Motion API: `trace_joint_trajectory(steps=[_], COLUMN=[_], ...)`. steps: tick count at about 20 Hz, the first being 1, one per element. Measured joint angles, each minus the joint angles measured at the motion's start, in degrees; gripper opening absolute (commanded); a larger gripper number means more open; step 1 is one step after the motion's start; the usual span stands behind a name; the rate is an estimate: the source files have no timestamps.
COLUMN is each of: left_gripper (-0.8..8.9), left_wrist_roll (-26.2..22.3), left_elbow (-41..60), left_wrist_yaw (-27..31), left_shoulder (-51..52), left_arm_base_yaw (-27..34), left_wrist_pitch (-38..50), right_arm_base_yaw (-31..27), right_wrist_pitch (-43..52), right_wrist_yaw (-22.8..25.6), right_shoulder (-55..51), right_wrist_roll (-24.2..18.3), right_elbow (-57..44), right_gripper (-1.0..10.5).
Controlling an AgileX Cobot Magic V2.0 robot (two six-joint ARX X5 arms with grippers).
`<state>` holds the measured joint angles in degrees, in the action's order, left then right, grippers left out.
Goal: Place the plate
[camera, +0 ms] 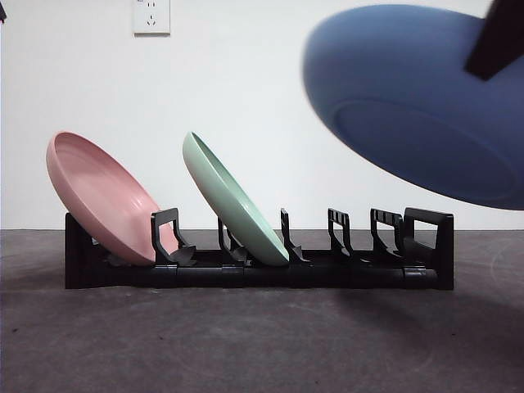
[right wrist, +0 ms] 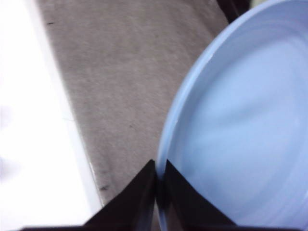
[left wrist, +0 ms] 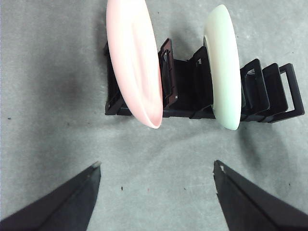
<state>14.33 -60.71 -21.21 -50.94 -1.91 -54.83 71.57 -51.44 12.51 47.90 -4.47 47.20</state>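
**Two plates racked, a blue one held in the air**

Two plates lean in the black rack (camera: 246,266) in the front view: a pink plate (camera: 102,196) at the left end and a green plate (camera: 233,201) a couple of slots along, both tilted the same way with their rims resting down in the rack. The slots toward the right end hold nothing. Above that end, clear of the rack and touching nothing below, hangs the blue plate (camera: 417,98), tilted so its underside faces the camera. A dark piece of the right gripper (camera: 498,37) meets its upper rim at the top right corner. The rack stands on a grey table (camera: 246,344) before a white wall with a socket (camera: 151,15).

From the left wrist view, the left gripper (left wrist: 156,168) hovers over bare table with its jaws spread wide and nothing between them. Beyond it stands the rack (left wrist: 202,91), the pink plate (left wrist: 134,62) and green plate (left wrist: 224,67) seen edge-on, well apart from the jaws.

From the right wrist view, the right gripper (right wrist: 159,173) has its two jaws nearly together, pinching the rim of the blue plate (right wrist: 240,134), one jaw inside the plate and one outside. The plate's pale hollow fills much of the picture, with grey table beneath.
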Motion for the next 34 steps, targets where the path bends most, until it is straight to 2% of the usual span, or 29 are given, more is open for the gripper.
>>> trace_joint_trajectory(steps=[4, 9, 15, 21, 25, 29, 34], left_gripper=[3.76, 3.76, 3.76, 3.76, 3.76, 3.76, 3.76], left_wrist_roll=[0.0, 0.0, 0.0, -0.42, -0.87, -0.96, -1.25], left_elbow=[0.0, 0.0, 0.0, 0.0, 0.0, 0.0, 0.0], left_wrist_yaw=[0.0, 0.0, 0.0, 0.0, 0.0, 0.0, 0.0], left_shoulder=[0.0, 0.0, 0.0, 0.0, 0.0, 0.0, 0.0], left_arm_base_yaw=[0.0, 0.0, 0.0, 0.0, 0.0, 0.0, 0.0], left_wrist_pitch=[0.0, 0.0, 0.0, 0.0, 0.0, 0.0, 0.0], right_arm_base_yaw=[4.17, 4.76, 4.76, 2.49, 0.39, -0.11, -0.26], right_wrist_pitch=[2.54, 11.69, 20.98, 25.62, 25.9, 25.88, 23.43], right_wrist_yaw=[0.59, 0.57, 0.68, 1.09, 1.18, 1.2, 1.05], right_shoulder=[9.11, 21.18, 30.27, 36.11, 38.53, 38.77, 38.88], right_wrist_roll=[0.2, -0.33, -5.33, -12.02, -14.67, -15.67, -15.8], right_elbow=[0.0, -0.02, 0.0, 0.0, 0.0, 0.0, 0.02], right_gripper=[0.1, 0.1, 0.1, 0.1, 0.1, 0.1, 1.3])
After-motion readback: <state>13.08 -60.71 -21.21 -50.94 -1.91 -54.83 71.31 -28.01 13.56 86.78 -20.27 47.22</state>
